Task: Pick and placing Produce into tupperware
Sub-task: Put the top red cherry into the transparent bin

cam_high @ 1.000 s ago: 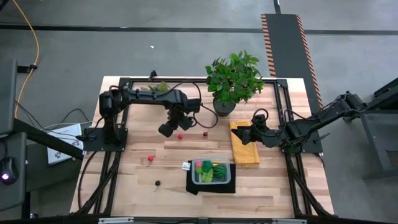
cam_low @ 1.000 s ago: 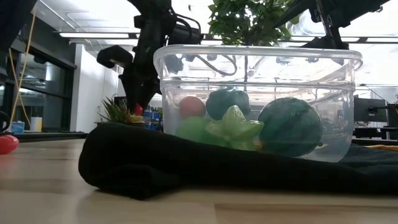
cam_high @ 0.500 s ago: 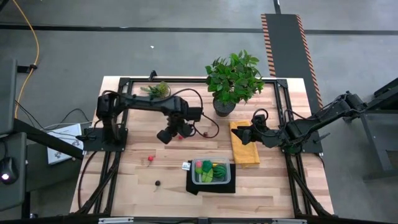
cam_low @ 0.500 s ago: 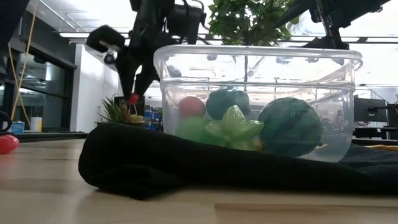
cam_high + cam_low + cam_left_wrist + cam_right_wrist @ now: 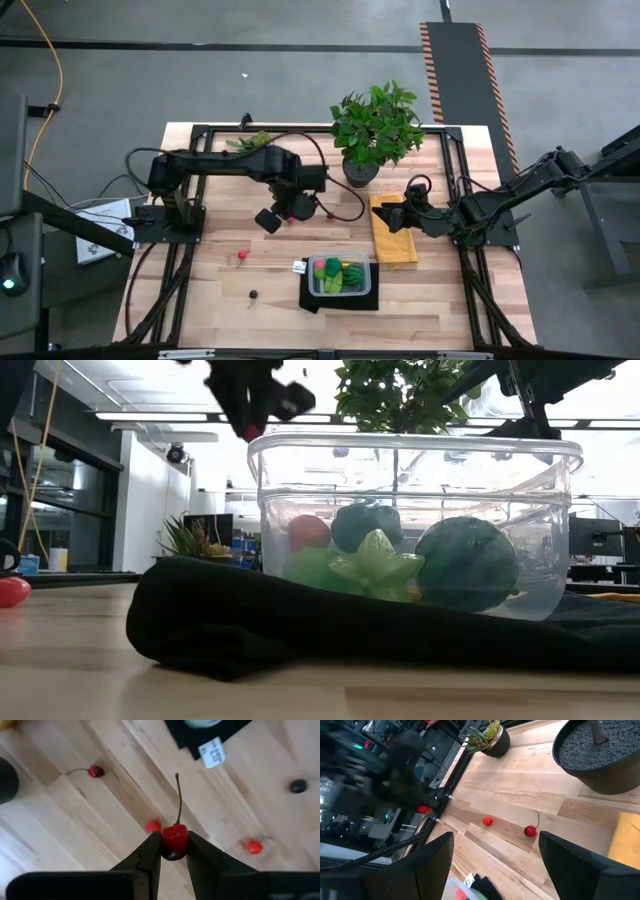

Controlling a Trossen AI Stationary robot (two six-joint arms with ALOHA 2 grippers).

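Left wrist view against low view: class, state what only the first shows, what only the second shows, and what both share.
Only the left wrist view shows the left gripper shut on a stemmed cherry, with a second cherry, two small red pieces and a dark berry on the wooden table.

Only the low view shows the clear container holding green, dark green and pink produce.

Both show the black mat and the left arm's gripper, raised above the table.

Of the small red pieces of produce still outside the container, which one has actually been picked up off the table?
The stemmed red cherry pinched between the left gripper fingers, lifted above the wood. The other stemmed cherry and the small red pieces lie loose on the table.
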